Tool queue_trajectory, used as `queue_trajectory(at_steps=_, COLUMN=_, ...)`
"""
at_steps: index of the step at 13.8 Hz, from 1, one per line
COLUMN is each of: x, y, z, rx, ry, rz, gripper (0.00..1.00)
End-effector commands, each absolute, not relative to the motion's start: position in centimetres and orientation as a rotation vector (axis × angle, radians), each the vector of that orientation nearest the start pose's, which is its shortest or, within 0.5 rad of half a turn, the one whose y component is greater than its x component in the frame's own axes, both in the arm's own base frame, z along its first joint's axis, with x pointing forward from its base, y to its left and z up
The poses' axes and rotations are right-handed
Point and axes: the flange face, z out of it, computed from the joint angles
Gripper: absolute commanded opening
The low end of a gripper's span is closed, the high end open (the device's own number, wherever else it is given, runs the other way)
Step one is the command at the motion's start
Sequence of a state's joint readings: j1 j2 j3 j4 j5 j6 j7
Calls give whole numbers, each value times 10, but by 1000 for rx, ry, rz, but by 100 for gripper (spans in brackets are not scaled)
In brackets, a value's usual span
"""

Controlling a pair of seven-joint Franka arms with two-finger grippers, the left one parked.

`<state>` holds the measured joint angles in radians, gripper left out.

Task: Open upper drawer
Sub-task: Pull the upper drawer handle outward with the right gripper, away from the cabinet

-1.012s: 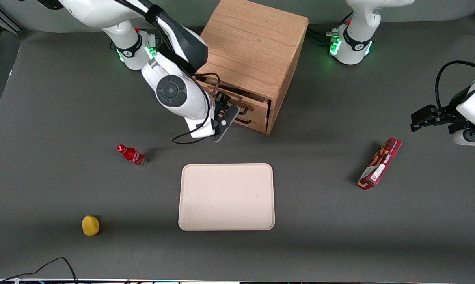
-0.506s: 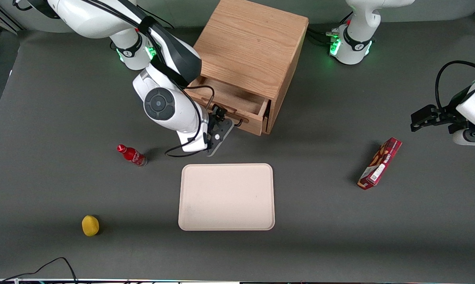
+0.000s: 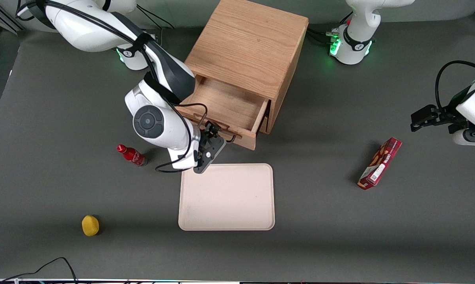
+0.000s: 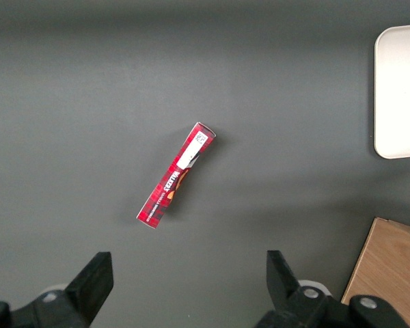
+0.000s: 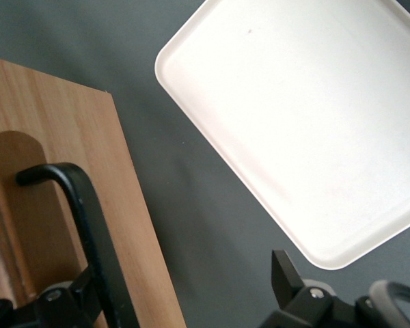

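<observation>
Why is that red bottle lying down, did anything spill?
The red bottle lies on its side on the table; no spill shows around it. The snack box lies flat too. The gripper is at the open upper drawer handle. Nothing looks broken.

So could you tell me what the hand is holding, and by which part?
The hand grips nothing; it is open by the upper drawer's black handle.

The upper drawer stands pulled well out of the oak cabinet, its plain wood interior showing. The gripper sits at the drawer's black handle, above the gap between drawer front and cream tray, nearer the camera.
</observation>
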<state>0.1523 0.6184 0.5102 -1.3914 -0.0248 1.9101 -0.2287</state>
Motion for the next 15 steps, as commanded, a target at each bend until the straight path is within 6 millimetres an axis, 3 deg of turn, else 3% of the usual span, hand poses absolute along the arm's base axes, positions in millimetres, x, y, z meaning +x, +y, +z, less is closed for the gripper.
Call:
queue_trajectory(at_steps=1, x=632, y=361, z=381, rx=-2657, ry=-1167, rz=108, gripper=100)
queue_trajectory(at_steps=15, x=702, y=300, z=396, rx=-2628, ry=-1273, rz=-80, gripper=100)
